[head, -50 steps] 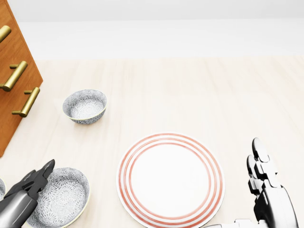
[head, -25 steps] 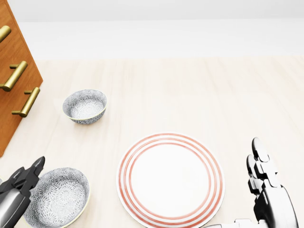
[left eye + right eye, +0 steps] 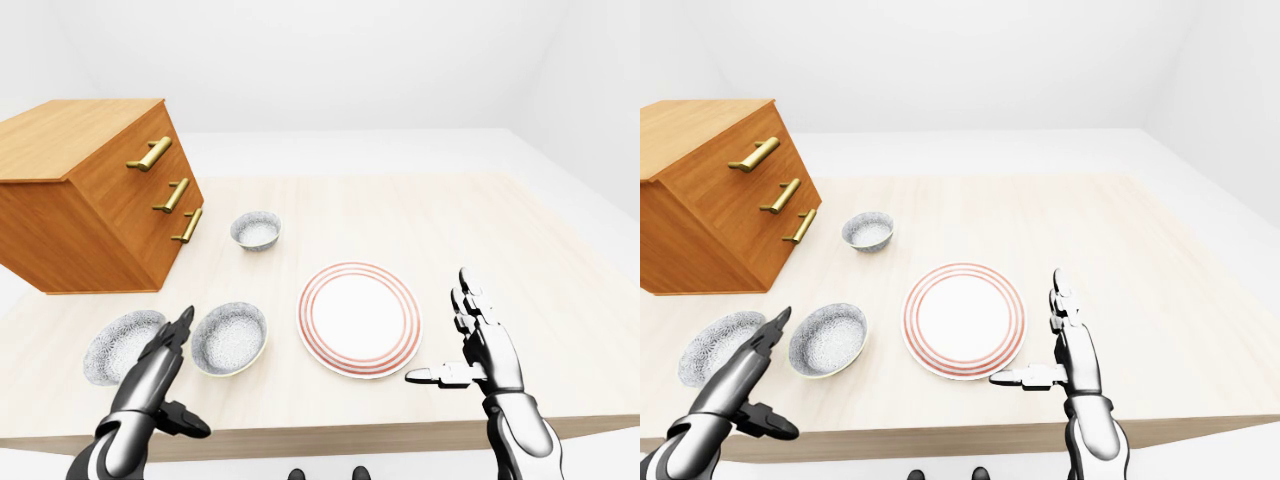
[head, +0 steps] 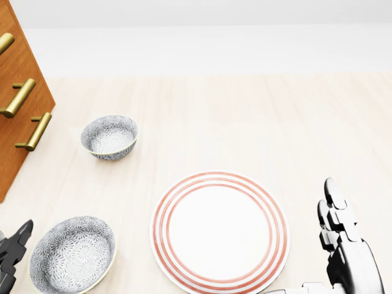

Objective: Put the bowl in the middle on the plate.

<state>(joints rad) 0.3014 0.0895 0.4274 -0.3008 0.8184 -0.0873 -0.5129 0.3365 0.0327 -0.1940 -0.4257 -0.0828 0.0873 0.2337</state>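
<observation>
We have not started: the middle bowl (image 3: 230, 338) sits untouched beside our left hand (image 3: 155, 375), fingers spread. The plate (image 3: 360, 318) lies bare near our right hand (image 3: 480, 345), which is also spread.

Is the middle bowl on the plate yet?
No, the plate is bare; the middle bowl sits to its left in the head view.

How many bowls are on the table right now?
3 grey-patterned ceramic bowls: upper bowl by the wooden drawer chest, middle bowl left of the red-ringed plate, leftmost bowl beside the left hand. None seems hidden.
</observation>
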